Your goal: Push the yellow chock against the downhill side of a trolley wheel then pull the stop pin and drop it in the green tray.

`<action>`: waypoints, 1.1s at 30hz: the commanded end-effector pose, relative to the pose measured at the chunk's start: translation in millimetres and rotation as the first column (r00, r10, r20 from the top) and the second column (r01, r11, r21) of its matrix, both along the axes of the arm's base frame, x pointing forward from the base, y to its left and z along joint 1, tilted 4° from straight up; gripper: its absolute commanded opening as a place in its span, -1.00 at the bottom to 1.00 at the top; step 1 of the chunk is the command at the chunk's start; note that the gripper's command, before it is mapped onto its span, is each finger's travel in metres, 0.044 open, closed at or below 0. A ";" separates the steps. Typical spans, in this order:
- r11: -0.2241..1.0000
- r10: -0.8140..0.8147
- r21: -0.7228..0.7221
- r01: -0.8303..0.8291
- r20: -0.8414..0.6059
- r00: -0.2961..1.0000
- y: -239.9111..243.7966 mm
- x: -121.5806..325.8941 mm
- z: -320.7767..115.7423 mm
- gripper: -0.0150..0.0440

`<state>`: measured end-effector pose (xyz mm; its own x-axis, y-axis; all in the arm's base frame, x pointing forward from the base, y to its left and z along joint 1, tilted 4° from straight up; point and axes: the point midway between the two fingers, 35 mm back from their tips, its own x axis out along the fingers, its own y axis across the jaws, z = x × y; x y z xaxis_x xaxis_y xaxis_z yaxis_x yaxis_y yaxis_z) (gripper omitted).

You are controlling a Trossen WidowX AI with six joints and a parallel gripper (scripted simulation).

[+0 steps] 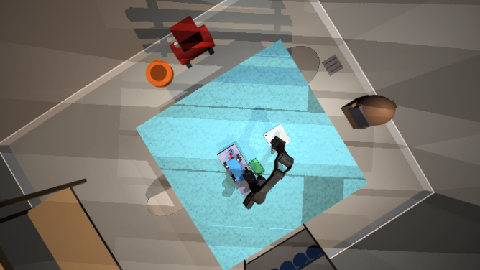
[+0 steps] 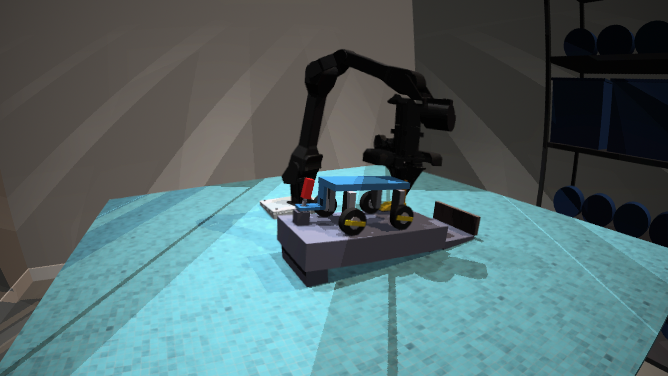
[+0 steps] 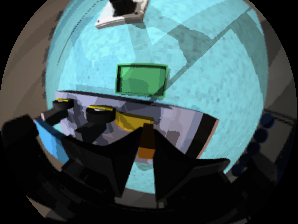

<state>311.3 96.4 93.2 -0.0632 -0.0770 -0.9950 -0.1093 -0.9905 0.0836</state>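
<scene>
The blue trolley (image 1: 234, 168) (image 2: 364, 182) (image 3: 49, 141) stands on the grey ramp (image 2: 375, 248) (image 3: 188, 132). The red-headed stop pin (image 1: 231, 155) (image 2: 307, 188) is upright in its holder at the uphill end. My gripper (image 3: 148, 131) is shut on the chock's orange handle, fingers pointing down at the trolley's downhill end. The yellow chock (image 2: 386, 206) (image 3: 134, 120) is low at the ramp surface, just downhill of the far downhill wheel (image 3: 101, 114); it looks touching or nearly so. Its black base is hidden. The green tray (image 1: 256, 166) (image 3: 142, 80) lies beside the ramp and looks empty.
The arm's white base plate (image 1: 274, 134) (image 2: 277, 206) (image 3: 107, 21) is beyond the tray. A dark end board (image 2: 456, 218) (image 3: 202, 136) stands across the ramp's downhill end. The trolley's deck is close beside the fingers.
</scene>
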 end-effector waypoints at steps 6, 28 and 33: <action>1.000 -0.002 0.000 0.002 0.000 1.000 0.0 0.1 -0.1 -0.05; 1.000 0.001 -0.008 -0.001 -0.004 1.000 5.4 3.2 54.8 0.15; 1.000 0.005 -0.002 -0.005 -0.004 1.000 5.5 1.6 53.1 0.42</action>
<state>313.9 102.3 148.5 -0.0623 -0.0778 -0.9950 -0.1045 -0.9910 0.0840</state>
